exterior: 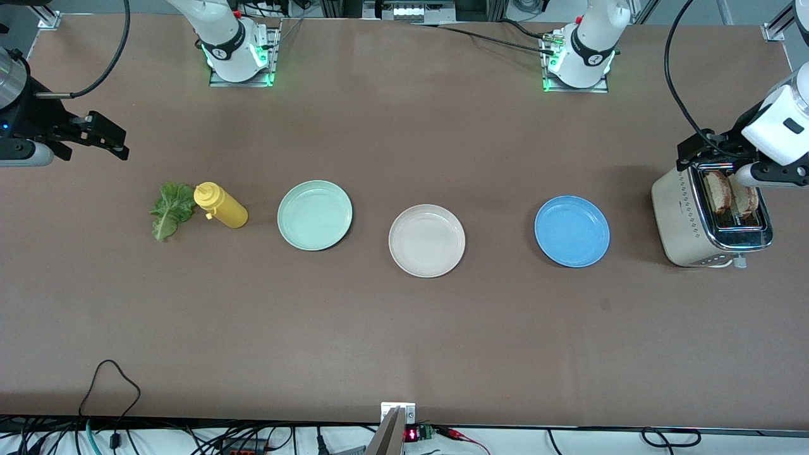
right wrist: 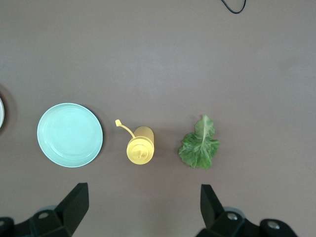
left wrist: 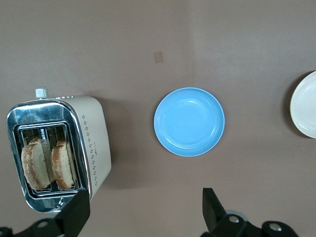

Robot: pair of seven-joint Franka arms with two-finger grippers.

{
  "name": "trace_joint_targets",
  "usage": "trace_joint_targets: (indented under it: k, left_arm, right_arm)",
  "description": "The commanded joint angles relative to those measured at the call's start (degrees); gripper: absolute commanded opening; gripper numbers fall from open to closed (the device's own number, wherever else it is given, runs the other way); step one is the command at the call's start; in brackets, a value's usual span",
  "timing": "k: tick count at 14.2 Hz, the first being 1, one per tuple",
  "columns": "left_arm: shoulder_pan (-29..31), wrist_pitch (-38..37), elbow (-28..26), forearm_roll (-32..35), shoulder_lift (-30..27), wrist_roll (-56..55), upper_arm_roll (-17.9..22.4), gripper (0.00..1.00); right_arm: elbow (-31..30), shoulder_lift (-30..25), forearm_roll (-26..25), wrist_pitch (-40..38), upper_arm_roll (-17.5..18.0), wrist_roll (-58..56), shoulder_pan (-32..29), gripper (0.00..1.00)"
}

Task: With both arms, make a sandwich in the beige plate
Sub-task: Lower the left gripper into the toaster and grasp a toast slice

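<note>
Front view, table: flat brown matte surface (exterior: pixel 404 328); items noted in order from the right arm's end toward the left arm's end.
Right gripper (exterior: pixel 104 136): black, two-fingered, jaws spread apart, holding nothing; raised over bare table at the right arm's end, above the lettuce area.
Right wrist view, fingers (right wrist: pixel 74 205): dark, wedge-shaped, well apart, nothing between.
Lettuce leaf (exterior: pixel 169 208): crinkly, green, pale midrib; flat on the table, just beside the bottle.
Mustard bottle (exterior: pixel 220 205): yellow plastic squeeze type, rounded cap with thin nozzle; standing upright as seen from the right wrist view.
Mint-green plate (exterior: pixel 315 215): round, glossy, raised rim, bare.
Beige plate (exterior: pixel 426 240): round, off-white ceramic, raised rim, bare; at mid-table, between the mint-green and blue plates, slightly nearer the front camera than both.
Blue plate (exterior: pixel 572 231): round, glossy, ringed rim, bare.
Toaster (exterior: pixel 686 221): cream body with dotted pattern, chrome top, two slots; at the left arm's end.
Bread slices (exterior: pixel 717 191): two, light brown with darker crust, upright, one per slot.
Left gripper (exterior: pixel 708 151): black, jaws apart, gripping nothing; over the toaster's top edge.
Left wrist view, fingers (left wrist: pixel 210 205): dark, well separated.
</note>
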Motion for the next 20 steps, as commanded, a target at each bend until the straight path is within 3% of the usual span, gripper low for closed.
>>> trace_joint_targets:
  k: [1,9,13,15,18,20]
  left_arm:
    - [-0.1,-1.6,0.7,-0.2,0.0,0.5,0.0,1.00]
    - [0.2,-9.3,2.1,2.1,1.9,0.4,0.2,1.00]
    - [1.8,-9.5,7.8,2.5,9.5,0.9,1.1,1.00]
    - [5.1,-8.6,7.7,2.8,11.3,1.8,1.0,1.00]
    - [6.9,-2.0,5.9,11.2,12.6,6.5,1.0,1.00]
    - [8.3,1.7,2.4,12.6,12.6,7.3,1.0,1.00]
  right_arm:
    - [0.0,-0.5,1.0,-0.5,0.1,-0.2,-0.5,1.00]
    - [0.0,-0.5,1.0,-0.5,0.1,-0.5,-0.5,1.00]
    - [-0.1,-0.5,1.0,-0.5,0.1,-0.5,-0.5,1.00]
    - [-0.1,-0.4,1.0,-0.5,0.1,-0.5,-0.5,1.00]
    - [-0.1,-0.4,1.0,-0.5,0.1,-0.5,-0.5,1.00]
    - [-0.1,-0.4,1.0,-0.5,0.1,-0.5,-0.5,1.00]
